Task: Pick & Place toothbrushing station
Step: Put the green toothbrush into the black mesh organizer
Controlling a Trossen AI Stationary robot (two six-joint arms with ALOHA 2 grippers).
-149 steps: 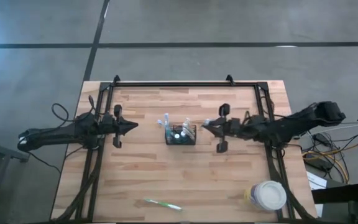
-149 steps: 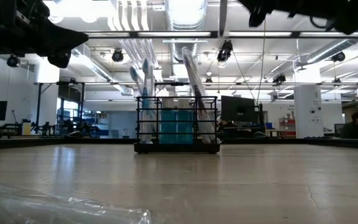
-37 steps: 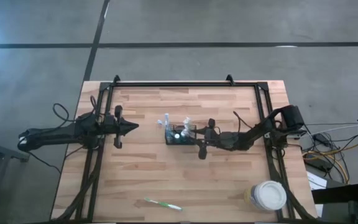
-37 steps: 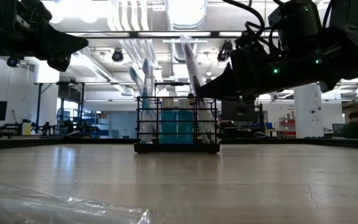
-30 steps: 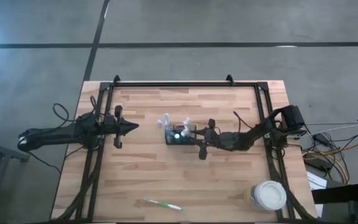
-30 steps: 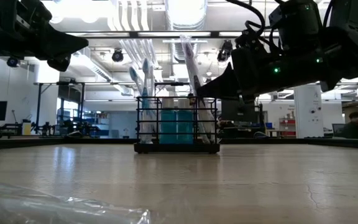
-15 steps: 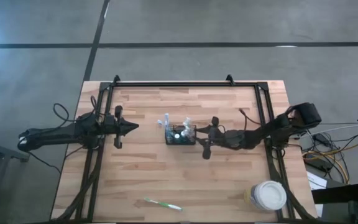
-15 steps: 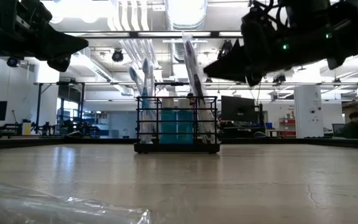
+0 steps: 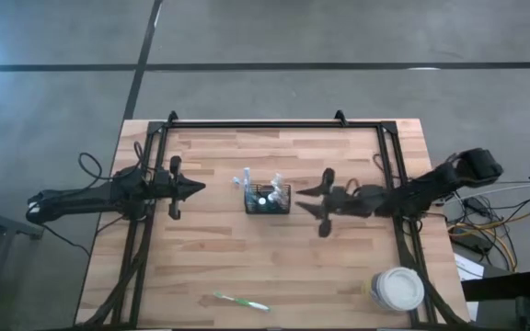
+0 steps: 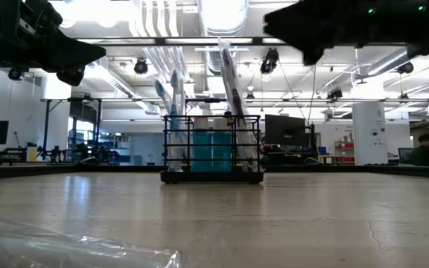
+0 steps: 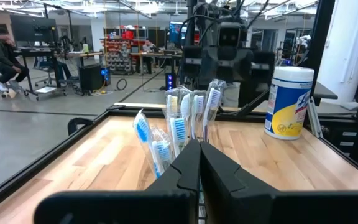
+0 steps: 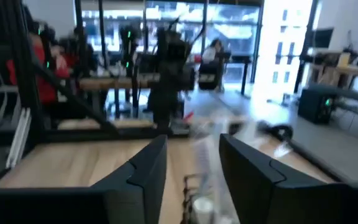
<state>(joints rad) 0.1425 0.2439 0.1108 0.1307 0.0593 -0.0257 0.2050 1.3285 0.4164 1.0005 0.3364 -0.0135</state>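
Tabletop [image 9: 228, 257]: wood, black frame rails along its edges.
Lidded cup [image 9: 396, 290]: near the front right corner, well apart from caddy.
Caddy [image 9: 267, 199]: mid-tabletop, upright, toothbrushes [image 11: 185, 118] standing in it.
Left tool [image 9: 197, 187]: left of caddy, apart, fingers pressed together, empty.
Right tool [image 9: 307, 199]: just right of caddy, fingers parted, holding nothing.
Green toothbrush [image 9: 241, 302]: lying flat by the front edge, well apart from caddy.
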